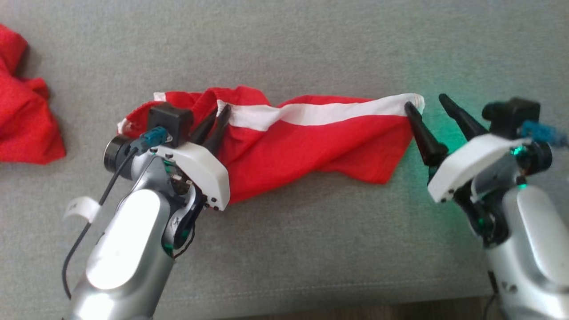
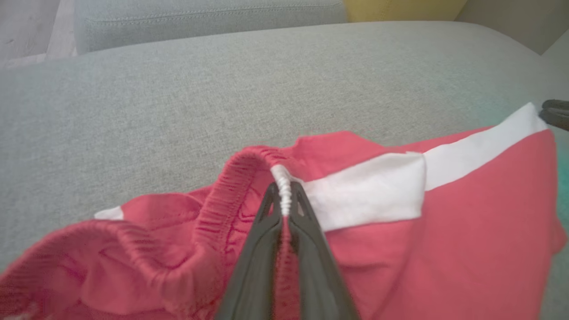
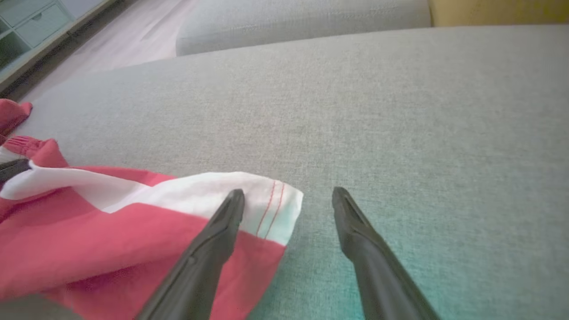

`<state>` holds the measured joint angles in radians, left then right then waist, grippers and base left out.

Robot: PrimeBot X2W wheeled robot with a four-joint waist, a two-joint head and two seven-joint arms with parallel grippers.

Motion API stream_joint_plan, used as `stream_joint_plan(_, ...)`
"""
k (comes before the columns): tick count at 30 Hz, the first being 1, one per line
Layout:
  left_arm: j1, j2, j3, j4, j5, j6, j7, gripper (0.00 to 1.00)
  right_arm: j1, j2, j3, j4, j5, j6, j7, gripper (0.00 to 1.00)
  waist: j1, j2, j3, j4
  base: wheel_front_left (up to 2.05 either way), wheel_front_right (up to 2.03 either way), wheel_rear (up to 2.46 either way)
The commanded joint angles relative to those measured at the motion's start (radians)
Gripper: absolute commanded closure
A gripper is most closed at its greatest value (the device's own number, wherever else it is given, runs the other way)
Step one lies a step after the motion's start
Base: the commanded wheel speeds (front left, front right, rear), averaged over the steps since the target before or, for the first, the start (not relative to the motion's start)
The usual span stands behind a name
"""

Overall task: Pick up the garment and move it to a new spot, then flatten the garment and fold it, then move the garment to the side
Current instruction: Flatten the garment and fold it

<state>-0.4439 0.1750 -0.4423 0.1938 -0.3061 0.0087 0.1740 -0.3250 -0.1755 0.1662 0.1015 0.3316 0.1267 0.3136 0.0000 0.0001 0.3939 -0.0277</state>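
Note:
The garment (image 1: 306, 142) is a pair of red shorts with a white side stripe, lying stretched sideways on the grey cushion (image 1: 284, 53). My left gripper (image 1: 218, 110) is shut on the elastic waistband (image 2: 284, 195), pinching it where the white stripe meets the band. My right gripper (image 1: 426, 100) stands open at the hem end; its left finger rests over the white corner (image 3: 271, 209), and its right finger is above bare cushion. The garment's bulk (image 3: 111, 244) lies left of that gripper.
Another red cloth (image 1: 22, 120) is bunched at the far left of the cushion. The cushion's front edge (image 1: 311, 295) runs along the bottom. A second grey cushion (image 2: 209, 18) and a yellow one (image 2: 400, 9) lie behind. Bare grey fabric spreads beyond the shorts.

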Motion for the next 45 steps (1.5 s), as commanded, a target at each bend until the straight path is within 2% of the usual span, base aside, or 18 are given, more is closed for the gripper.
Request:
stream_joint_plan(1,-0.042,0.014,0.027,-0.037,0.009,-0.001,-0.009,1.00,-0.027,-0.013,0.021,-0.021,0.018,0.004,0.017,0.00,0.0000,-0.0001,0.016,0.010,0.00,0.00,0.00)
stream_joint_plan(8,-0.064,0.008,0.014,-0.028,0.010,-0.005,-0.023,1.00,-0.112,-0.042,0.087,0.092,0.071,0.004,0.139,0.00,0.0000,-0.0001,0.054,0.030,0.00,0.00,0.00)
stream_joint_plan(9,-0.066,0.007,0.012,-0.026,0.010,-0.005,-0.025,1.00,-0.113,-0.043,0.096,0.104,0.075,0.004,0.155,0.25,0.0000,-0.0001,0.056,0.032,0.00,0.00,0.00)
stream_joint_plan(10,-0.068,0.007,0.011,-0.024,0.009,-0.005,-0.027,1.00,-0.115,-0.047,0.104,0.110,0.075,0.004,0.164,0.73,0.0000,-0.0001,0.056,0.033,0.00,0.00,0.00)
stream_joint_plan(11,-0.069,0.007,0.011,-0.022,0.008,-0.004,-0.029,1.00,-0.115,-0.049,0.108,0.114,0.072,0.004,0.169,1.00,0.0000,-0.0001,0.056,0.033,0.00,0.00,0.00)
stream_joint_plan(16,-0.071,0.012,0.016,-0.023,0.010,0.004,-0.050,1.00,-0.101,-0.051,0.093,0.091,0.069,0.004,0.160,1.00,0.0000,-0.0001,0.045,0.030,0.00,0.00,0.00)
stream_joint_plan(22,-0.069,0.028,0.041,-0.068,0.021,0.030,-0.115,1.00,-0.069,-0.037,0.020,-0.023,0.033,0.004,0.039,1.00,0.0000,-0.0001,0.011,0.016,0.00,0.00,0.00)
stream_joint_plan(26,-0.071,0.045,0.066,-0.138,0.033,0.052,-0.161,1.00,-0.054,-0.026,-0.034,-0.124,0.006,0.004,-0.059,1.00,0.0000,-0.0001,-0.024,0.005,0.00,0.00,0.00)
stream_joint_plan(32,-0.082,0.079,0.102,-0.287,0.053,0.078,-0.202,1.00,-0.060,-0.036,-0.088,-0.281,-0.023,0.004,-0.145,1.00,0.0000,-0.0001,-0.080,-0.010,0.00,0.00,0.00)
stream_joint_plan(38,-0.099,0.105,0.130,-0.424,0.068,0.095,-0.206,1.00,-0.082,-0.060,-0.131,-0.430,-0.046,0.004,-0.147,1.00,0.0000,-0.0001,-0.122,-0.020,0.00,0.00,0.00)
stream_joint_plan(45,-0.127,0.142,0.149,-0.590,0.080,0.101,-0.146,1.00,-0.130,-0.088,-0.194,-0.620,-0.059,0.004,-0.089,1.00,0.0000,-0.0001,-0.152,-0.034,0.00,0.00,0.00)
